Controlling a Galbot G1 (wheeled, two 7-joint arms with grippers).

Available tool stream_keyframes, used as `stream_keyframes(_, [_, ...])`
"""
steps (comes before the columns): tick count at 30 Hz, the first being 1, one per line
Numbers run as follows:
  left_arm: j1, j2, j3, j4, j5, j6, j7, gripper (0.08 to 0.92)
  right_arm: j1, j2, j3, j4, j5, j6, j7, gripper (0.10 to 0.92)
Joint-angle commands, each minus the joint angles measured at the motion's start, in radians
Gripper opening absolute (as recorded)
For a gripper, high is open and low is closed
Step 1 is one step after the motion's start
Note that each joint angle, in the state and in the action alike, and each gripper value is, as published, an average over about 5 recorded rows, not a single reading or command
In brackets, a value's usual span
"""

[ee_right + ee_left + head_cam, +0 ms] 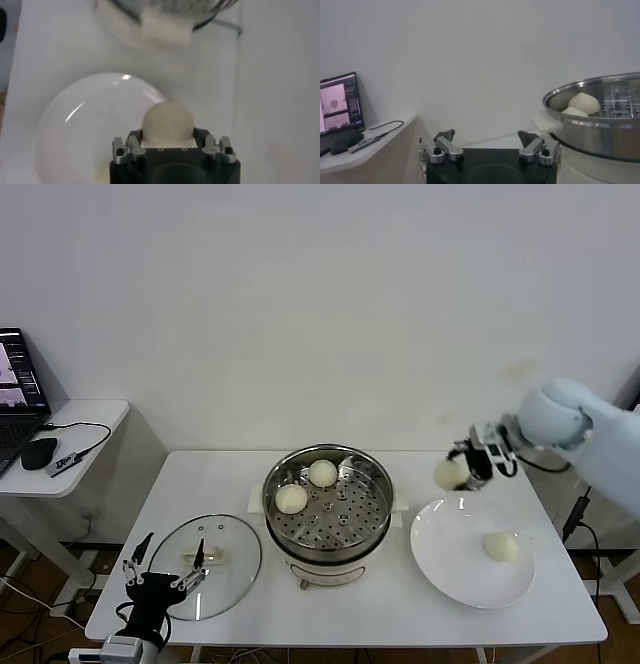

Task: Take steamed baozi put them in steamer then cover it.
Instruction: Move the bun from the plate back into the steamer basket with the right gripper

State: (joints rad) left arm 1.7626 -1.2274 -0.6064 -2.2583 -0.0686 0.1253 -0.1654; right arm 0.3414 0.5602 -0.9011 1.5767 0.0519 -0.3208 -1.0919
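Note:
The steel steamer (327, 502) stands mid-table with two cream baozi on its perforated tray, one (322, 473) at the back and one (291, 499) on the left. My right gripper (458, 470) is shut on a third baozi (167, 123), held in the air above the far rim of the white plate (450, 559), to the right of the steamer. Another baozi (500, 546) lies on that plate. The glass cover (205, 553) lies flat on the table left of the steamer. My left gripper (165, 569) hangs open at the table's front left corner, beside the cover.
A side table (70, 446) at the far left carries a laptop (20, 389), a mouse and cables. In the left wrist view the steamer's rim (592, 117) shows to one side with two buns inside.

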Motion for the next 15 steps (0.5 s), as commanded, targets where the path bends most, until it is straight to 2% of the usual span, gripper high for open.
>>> stream_keyframes(1, [0.002,-0.002,-0.01,0.002,-0.003,0.0,0.0,0.823,0.263,0.233,-0.192,0.009,0.105,-0.016,0.017,0.636])
stream_keyframes(7, [0.003,-0.012,-0.026,0.005,-0.004,0.0,-0.001,0.823,0.229,0.358,-0.231,-0.019,0.121,0.002,0.043,0.637])
stream_keyframes(15, [0.005,-0.034,-0.041,0.001,-0.005,0.0,0.0,0.823,0.137,0.477,-0.288,-0.043,0.082,0.099,0.067,0.643])
